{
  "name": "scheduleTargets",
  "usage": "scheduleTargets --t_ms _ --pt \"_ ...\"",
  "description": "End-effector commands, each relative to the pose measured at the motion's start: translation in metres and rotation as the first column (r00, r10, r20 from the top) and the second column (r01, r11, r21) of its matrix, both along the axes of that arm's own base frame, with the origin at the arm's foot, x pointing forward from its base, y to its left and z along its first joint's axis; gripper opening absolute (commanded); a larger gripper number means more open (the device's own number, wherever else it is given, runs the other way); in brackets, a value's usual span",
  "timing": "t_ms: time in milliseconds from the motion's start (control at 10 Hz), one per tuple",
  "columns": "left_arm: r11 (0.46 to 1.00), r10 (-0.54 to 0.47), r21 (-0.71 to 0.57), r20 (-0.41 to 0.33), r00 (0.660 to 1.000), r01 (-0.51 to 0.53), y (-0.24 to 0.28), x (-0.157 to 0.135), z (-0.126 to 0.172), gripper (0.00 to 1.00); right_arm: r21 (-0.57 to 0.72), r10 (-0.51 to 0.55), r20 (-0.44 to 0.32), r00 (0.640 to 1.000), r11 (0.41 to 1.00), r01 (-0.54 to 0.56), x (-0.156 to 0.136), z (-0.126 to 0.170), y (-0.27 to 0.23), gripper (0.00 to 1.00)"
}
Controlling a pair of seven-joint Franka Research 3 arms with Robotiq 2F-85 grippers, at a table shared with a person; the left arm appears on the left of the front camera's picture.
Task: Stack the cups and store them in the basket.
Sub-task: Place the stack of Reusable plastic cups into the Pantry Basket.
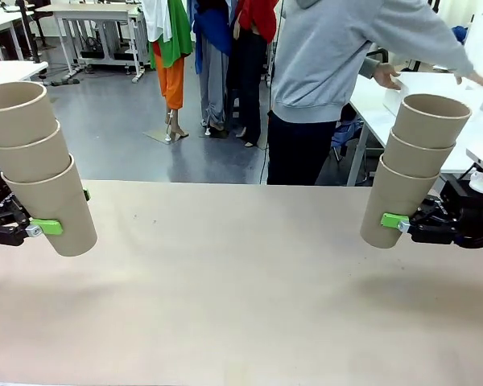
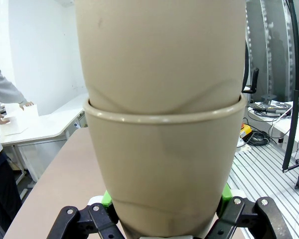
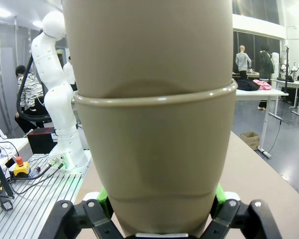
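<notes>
**Tools clamped on two three-cup stacks; basket on far table**

1. Left tool point(image 1: 64, 212): closed on the lowest cup of the left stack point(image 1: 34, 165). The stack is three cups nested, mouths up, with its top leaning toward picture left and its base over the tan desk point(image 1: 241, 289). The front view gives the full count of three. The left wrist view gives the close detail: green pads point(image 2: 105, 199) pressed to either side of the bottom cup near its base, and the second cup seated inside its rim.

2. Right tool point(image 1: 390, 214): closed on the lowest cup of the right stack point(image 1: 419, 161). This stack is also three cups nested, mouths up, top leaning toward picture right, base over the desk's right part. The right wrist view shows a pad on each flank of the bottom cup and the next cup sunk into its rim. The third cup is cut off above.

3. Basket point(image 1: 425, 83): white, on a white table beyond the desk, far right, partly behind the right stack. A person point(image 1: 330, 64) in a grey top has one hand point(image 1: 384, 76) at its left end and the other hand point(image 1: 472, 79) at its right. Its contents cannot be told. The left wrist view shows it small at the far left, by the person's sleeve.
</notes>
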State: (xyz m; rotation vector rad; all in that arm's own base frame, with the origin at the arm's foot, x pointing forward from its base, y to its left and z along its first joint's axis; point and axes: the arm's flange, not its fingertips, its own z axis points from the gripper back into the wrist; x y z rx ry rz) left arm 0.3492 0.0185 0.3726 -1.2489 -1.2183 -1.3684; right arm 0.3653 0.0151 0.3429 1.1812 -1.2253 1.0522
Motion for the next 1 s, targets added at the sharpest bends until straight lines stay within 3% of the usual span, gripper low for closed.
scheduleTargets --t_ms 0,900 --pt "1.0 0.002 -0.008 0.007 1.0 -0.002 0.0013 -0.0013 0.0033 0.85 0.002 -0.004 0.012 1.0 1.0 0.004 0.0002 0.0044 -0.0005 0.83" --pt "1.0 0.002 -0.008 0.007 1.0 -0.002 0.0013 -0.0013 0.0033 0.85 0.002 -0.004 0.012 1.0 1.0 0.004 0.0002 0.0044 -0.0005 0.83"
